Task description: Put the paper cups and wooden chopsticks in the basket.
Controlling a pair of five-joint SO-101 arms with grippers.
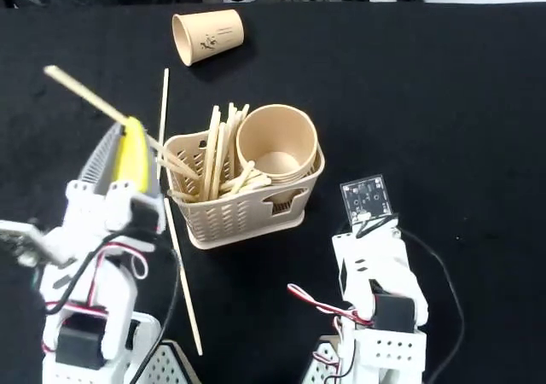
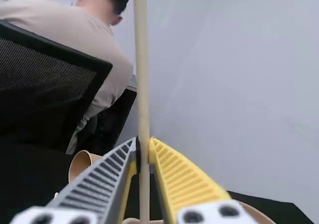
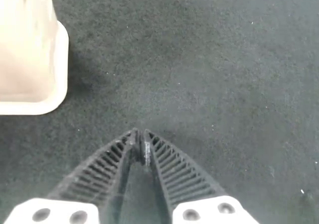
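My left gripper (image 1: 124,126) hangs left of the basket (image 1: 247,218), shut on a wooden chopstick (image 1: 84,93) that sticks out up and to the left. In the left wrist view the chopstick (image 2: 141,59) stands pinched between the jaws of that gripper (image 2: 142,148). The basket holds several chopsticks (image 1: 213,158) and a stack of paper cups (image 1: 277,145). Another paper cup (image 1: 207,36) lies on its side at the back of the table. My right gripper (image 3: 139,137) is shut and empty over the black cloth, near the basket's corner (image 3: 30,59).
Two loose chopsticks lie on the table left of the basket: one (image 1: 163,102) pointing toward the back, one (image 1: 185,282) running toward the front edge beside the left arm's base. The right arm (image 1: 375,273) sits front right of the basket.
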